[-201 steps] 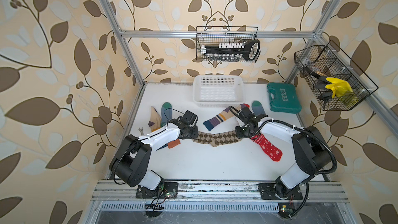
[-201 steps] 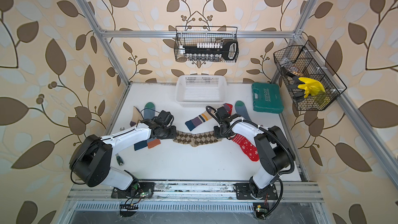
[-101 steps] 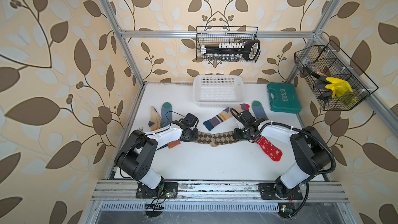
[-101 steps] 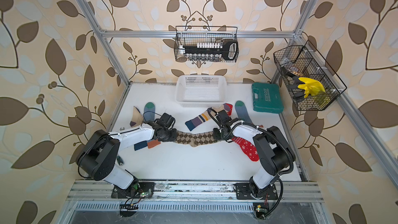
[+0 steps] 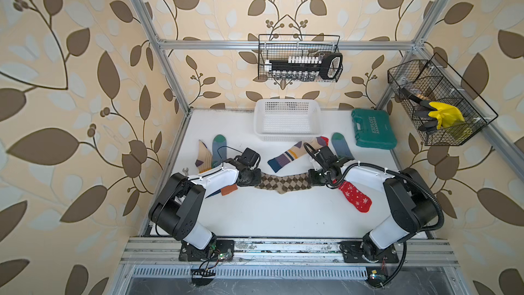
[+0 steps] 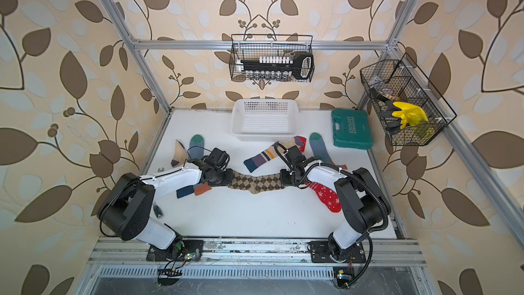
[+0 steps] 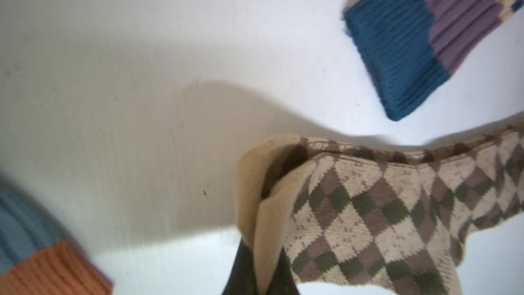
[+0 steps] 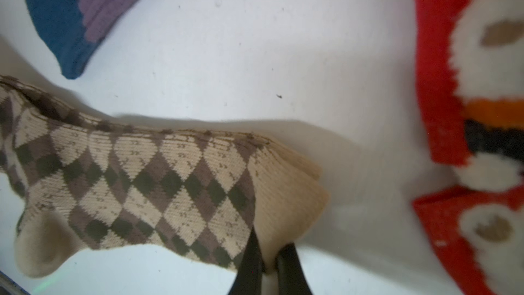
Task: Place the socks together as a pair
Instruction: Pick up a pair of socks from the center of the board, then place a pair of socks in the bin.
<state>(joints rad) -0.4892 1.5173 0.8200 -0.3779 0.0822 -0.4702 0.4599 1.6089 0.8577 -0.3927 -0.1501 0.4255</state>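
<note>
On the counter's (image 5: 283,222) left side, a cream striped sock (image 5: 203,156) and a blue-grey, green-toed sock (image 5: 219,148) lie side by side. Next, the left hand (image 5: 253,180) is clamped on the cream toe end of the argyle sock (image 5: 283,184). The sock stretches across the middle, its other cream end pinched tight in the right hand (image 5: 313,179). Just behind it lies a second striped sock (image 5: 289,156). Further right, a red snowflake sock (image 5: 355,197) lies partly under the right arm (image 5: 365,175).
</note>
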